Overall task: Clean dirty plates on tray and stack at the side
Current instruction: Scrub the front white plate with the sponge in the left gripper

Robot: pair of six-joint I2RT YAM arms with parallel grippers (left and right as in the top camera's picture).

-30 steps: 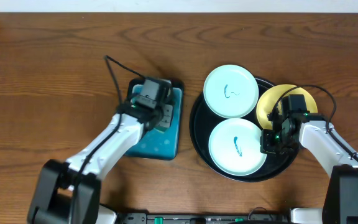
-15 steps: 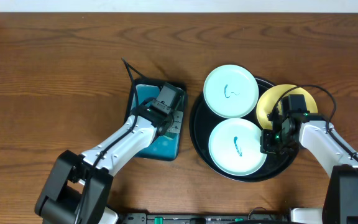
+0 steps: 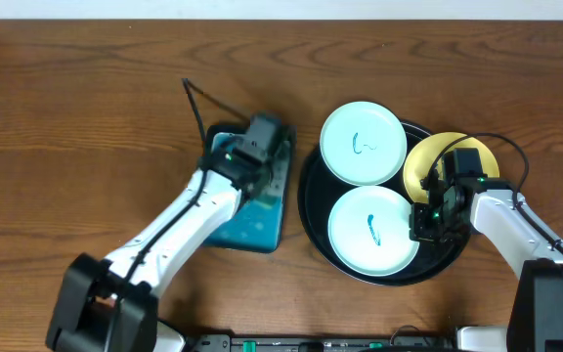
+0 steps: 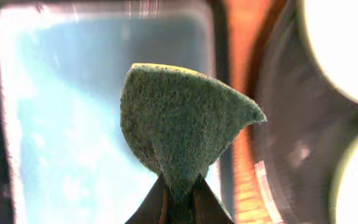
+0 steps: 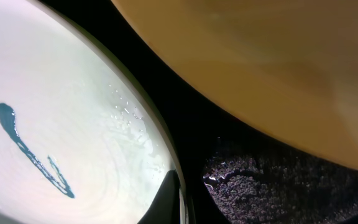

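Left hand (image 4: 179, 202) clamped on green sponge (image 4: 179, 118) above teal tray (image 3: 252, 225). Right hand (image 5: 178, 199) closed, tips at front mint plate (image 3: 372, 231) rim. Black tray (image 3: 309, 200) on bench holds front mint plate, rear mint plate (image 3: 363, 144), yellow plate (image 3: 420, 161).

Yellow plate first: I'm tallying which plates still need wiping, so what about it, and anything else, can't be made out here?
- yellow plate: overhead, the right arm covers most; the right wrist view shows only a blurred part, so marks unknown.
- right hand: right wrist view, cut off by the bottom edge; grip on the near white plate rim unclear.
- teal tray: overhead, the left arm hides much of it.
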